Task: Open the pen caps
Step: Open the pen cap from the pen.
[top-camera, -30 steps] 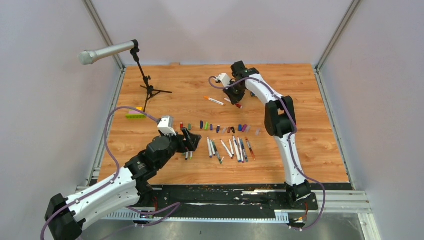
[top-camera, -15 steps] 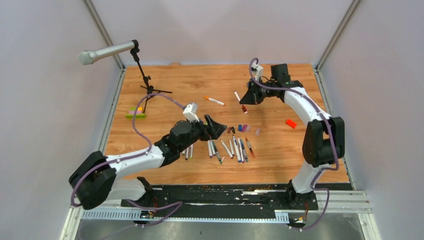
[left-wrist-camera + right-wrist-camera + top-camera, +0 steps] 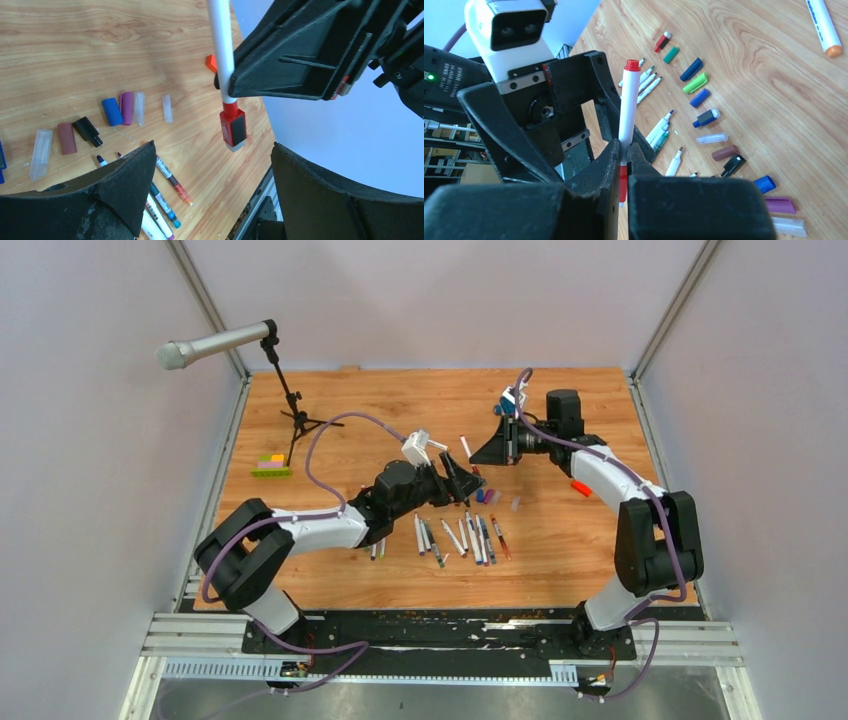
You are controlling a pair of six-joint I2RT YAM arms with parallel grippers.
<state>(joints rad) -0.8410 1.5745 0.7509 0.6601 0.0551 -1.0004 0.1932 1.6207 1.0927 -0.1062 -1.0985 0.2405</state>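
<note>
My right gripper (image 3: 492,447) is shut on a white-barrelled pen (image 3: 222,45) and holds it above the table. Its red cap (image 3: 233,127) hangs just ahead of my left gripper (image 3: 212,146), which is open and touches nothing. In the right wrist view the pen (image 3: 628,107) stands crosswise in the shut jaws, its red cap (image 3: 623,182) low between them, with the left fingers (image 3: 504,120) behind. Several loose pen caps (image 3: 112,111) lie in a row on the wood. Several uncapped pens (image 3: 462,537) lie below that row.
An orange block (image 3: 581,487) lies right of the caps. A green-yellow brick bar (image 3: 270,468) and a microphone stand (image 3: 290,405) are at the far left. Another pen with an orange end (image 3: 824,27) lies apart. Four pens (image 3: 377,550) lie under the left arm.
The left arm has reached right across the row to face the right gripper. The right gripper has swung from the far middle to the right, turned leftward, with the pen raised.
</note>
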